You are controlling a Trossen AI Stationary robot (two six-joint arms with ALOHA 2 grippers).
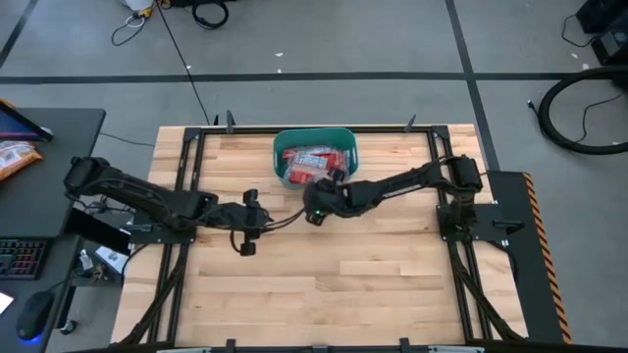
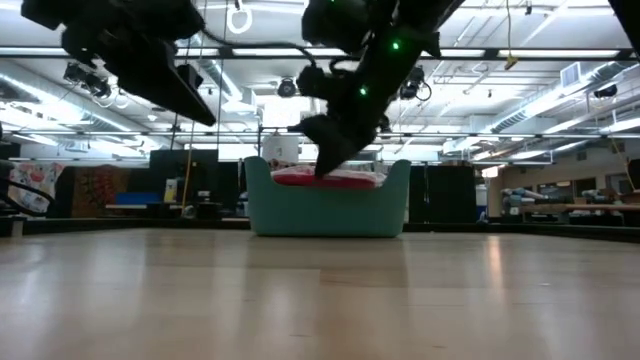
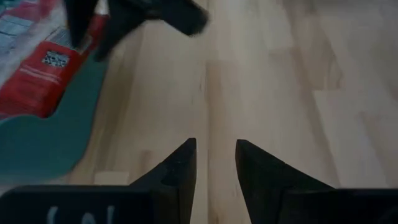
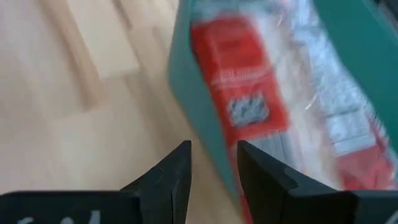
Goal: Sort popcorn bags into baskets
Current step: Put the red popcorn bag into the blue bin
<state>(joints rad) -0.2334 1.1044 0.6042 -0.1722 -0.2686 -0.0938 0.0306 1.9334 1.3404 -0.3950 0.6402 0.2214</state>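
The teal tub stands at the middle of the table's far edge, and its wall fills the middle of the low view. Several red popcorn packets lie piled inside, heaped just above the rim. My right gripper hovers at the tub's near wall, open and empty, with a red packet just beyond its fingers. My left gripper is open and empty above bare wood, to the left of the tub.
The near half of the wooden table is bare planks. Dark frame rails run along the table's sides. A side desk to the left holds an orange snack bag and a keyboard.
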